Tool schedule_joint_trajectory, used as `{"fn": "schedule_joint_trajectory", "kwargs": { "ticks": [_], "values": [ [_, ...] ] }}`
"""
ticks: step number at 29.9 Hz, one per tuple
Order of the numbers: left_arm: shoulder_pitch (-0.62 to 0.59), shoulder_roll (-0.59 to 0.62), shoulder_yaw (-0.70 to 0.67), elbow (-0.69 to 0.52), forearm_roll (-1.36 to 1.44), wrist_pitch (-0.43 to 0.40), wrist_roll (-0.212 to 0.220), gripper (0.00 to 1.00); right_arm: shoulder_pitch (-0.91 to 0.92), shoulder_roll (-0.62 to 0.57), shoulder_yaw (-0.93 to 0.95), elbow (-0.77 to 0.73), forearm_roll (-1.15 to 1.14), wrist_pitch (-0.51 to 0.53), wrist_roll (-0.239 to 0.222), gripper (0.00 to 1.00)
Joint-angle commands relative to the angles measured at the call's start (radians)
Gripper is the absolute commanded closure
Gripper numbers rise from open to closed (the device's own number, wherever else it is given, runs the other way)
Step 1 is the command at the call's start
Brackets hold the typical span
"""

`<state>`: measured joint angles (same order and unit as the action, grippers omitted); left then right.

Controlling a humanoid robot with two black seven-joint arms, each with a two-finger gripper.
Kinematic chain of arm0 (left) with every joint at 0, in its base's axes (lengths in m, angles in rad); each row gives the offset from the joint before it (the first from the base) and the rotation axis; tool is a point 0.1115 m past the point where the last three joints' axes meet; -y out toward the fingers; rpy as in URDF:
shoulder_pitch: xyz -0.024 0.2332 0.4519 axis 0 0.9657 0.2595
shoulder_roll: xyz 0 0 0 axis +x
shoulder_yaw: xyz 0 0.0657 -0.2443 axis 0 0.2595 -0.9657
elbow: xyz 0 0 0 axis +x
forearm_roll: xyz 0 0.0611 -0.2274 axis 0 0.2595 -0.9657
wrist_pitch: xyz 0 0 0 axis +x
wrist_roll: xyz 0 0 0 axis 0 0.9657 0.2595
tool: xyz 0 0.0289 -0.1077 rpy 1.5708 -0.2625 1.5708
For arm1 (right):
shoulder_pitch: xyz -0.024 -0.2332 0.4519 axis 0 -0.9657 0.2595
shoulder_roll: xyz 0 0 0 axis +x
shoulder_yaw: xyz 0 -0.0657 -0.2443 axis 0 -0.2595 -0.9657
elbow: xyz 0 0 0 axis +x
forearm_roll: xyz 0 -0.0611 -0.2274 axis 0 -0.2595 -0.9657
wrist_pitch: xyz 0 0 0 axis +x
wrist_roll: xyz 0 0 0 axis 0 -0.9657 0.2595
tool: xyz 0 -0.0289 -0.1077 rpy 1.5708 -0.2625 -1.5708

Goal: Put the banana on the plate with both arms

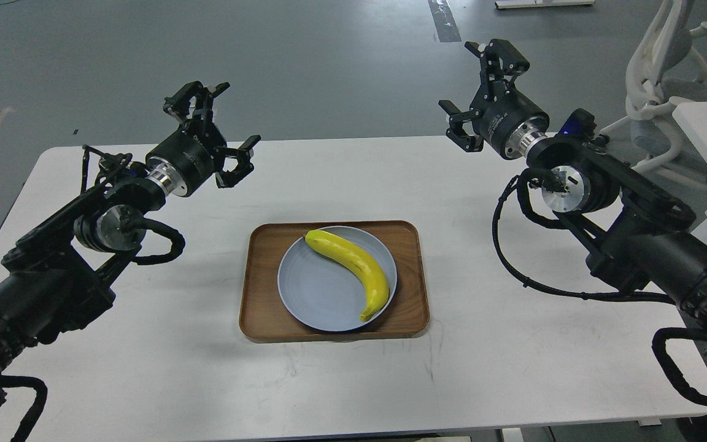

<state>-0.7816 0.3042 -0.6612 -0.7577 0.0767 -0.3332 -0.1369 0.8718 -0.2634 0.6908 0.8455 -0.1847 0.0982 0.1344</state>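
The banana lies on the plate, which sits inside a brown wooden tray on the white worktop. Its curved body crosses the far right part of the plate, one end near the far rim and the other reaching the near right rim, where it appears to rest on or just over the edge. Judged from how things lie, the placing looks done.

The left hand hangs raised above the worktop with its fingers spread and nothing between them. The banana lies well apart from it, down and to its right, nearer the robot. The right hand is also raised, fingers spread wide and empty. The banana is well apart from it too, below and to its left. Neither hand touches the plate, the tray or the fruit.

As for handling, the banana is probably light, fairly firm along its length but soft enough to bruise under a hard pinch. Its skin looks smooth and a little glossy, so it could slip or roll about its curve if taken near a tapered end. Should it need shifting, the thick middle would be the surest hold, fingers closing across the body rather than along it, with gentle force. A white chair stands beyond the right hand, clear of everything.
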Motion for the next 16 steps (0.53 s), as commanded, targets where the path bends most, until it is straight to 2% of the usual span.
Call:
{"fn": "schedule_joint_trajectory", "kwargs": {
  "ticks": [1,16],
  "values": [
    [0.001,-0.005,-0.001,0.0,0.0,0.002,-0.001,0.02,-0.004,0.0,-0.002,0.0,-0.001,0.0,0.001,0.0],
    [0.007,0.001,-0.001,0.0,0.0,0.0,0.0,0.02,-0.01,0.006,-0.021,0.001,-0.002,0.0,-0.001,0.0]
  ]
}}
